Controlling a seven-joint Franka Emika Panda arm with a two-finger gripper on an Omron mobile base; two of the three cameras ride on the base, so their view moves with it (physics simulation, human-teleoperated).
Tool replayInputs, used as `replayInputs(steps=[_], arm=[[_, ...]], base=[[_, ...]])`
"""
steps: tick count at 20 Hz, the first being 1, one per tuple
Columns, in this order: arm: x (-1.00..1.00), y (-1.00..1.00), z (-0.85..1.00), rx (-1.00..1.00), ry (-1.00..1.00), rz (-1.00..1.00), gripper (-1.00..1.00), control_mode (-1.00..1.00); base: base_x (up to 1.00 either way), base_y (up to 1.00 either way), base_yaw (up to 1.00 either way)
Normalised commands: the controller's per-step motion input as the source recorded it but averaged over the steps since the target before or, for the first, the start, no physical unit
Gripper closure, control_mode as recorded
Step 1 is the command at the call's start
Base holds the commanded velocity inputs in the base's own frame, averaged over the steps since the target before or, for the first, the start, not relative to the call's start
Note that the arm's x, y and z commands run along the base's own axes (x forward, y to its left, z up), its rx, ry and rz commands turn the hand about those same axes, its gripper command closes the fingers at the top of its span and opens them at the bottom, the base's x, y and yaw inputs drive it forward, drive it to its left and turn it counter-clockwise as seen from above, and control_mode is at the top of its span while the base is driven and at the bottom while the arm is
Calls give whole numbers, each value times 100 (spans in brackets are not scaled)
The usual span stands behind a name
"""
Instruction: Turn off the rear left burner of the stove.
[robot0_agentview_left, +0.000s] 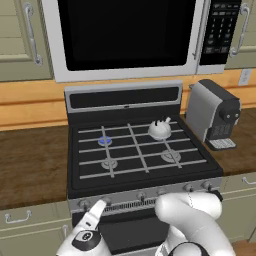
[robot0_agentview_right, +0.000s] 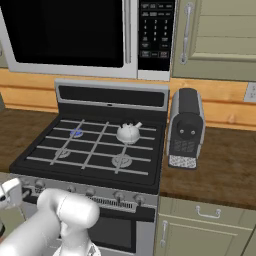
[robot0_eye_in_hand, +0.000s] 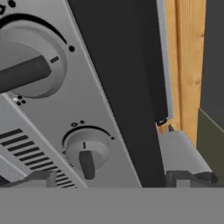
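The stove (robot0_agentview_left: 75, 165) is a black gas range with pale grate bars. Its rear left burner (robot0_agentview_left: 104, 141) glows blue, and shows again as a blue disc (robot0_agentview_right: 76, 132) from the right. My gripper (robot0_agentview_left: 102, 203) is low at the left end of the silver front strip (robot0_agentview_left: 125, 199), right at the knobs. In the hand view the gripper (robot0_eye_in_hand: 113, 179) is open, its fingertips (robot0_eye_in_hand: 40, 178) set wide apart. One knob (robot0_eye_in_hand: 30, 65) with a dark bar looms close at the upper left. A second knob (robot0_eye_in_hand: 86, 151) sits just ahead between the jaws, untouched.
A white kettle (robot0_agentview_left: 160, 129) stands on the rear right burner. A grey coffee machine (robot0_agentview_left: 215, 115) sits on the wooden counter right of the stove. A large microwave (robot0_agentview_left: 125, 35) hangs above. More knobs (robot0_agentview_left: 188, 188) line the strip to the right.
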Motion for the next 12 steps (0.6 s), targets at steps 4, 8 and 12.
replayInputs(steps=[4, 8, 12], arm=[[16, -57, 0, 3, 0, 11, -100, -100], [0, -49, 0, 0, 0, 14, -100, -100], [22, -17, -1, 0, 0, 9, -100, -100]], base=[[0, 0, 0], [0, 0, 0], [0, 0, 0]])
